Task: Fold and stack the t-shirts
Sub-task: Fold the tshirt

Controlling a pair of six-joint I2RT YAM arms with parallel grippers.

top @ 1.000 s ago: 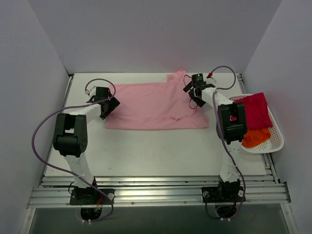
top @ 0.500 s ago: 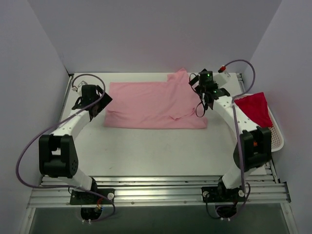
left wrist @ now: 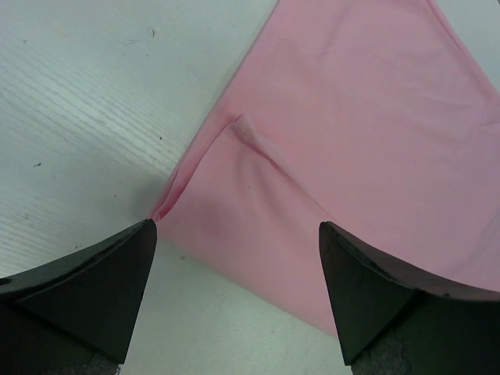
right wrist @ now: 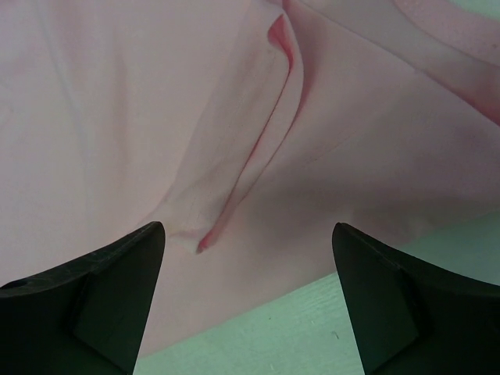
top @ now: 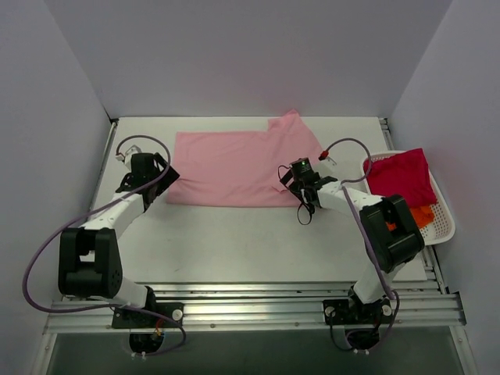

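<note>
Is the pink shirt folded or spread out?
Partly folded: the pink shirt lies as a flat band, doubled layers showing at its left corner.

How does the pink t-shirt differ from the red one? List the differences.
The pink t-shirt lies spread out on the table; the red t-shirt sits heaped in the white basket. The pink one covers far more area. Both are plain cloth.
</note>
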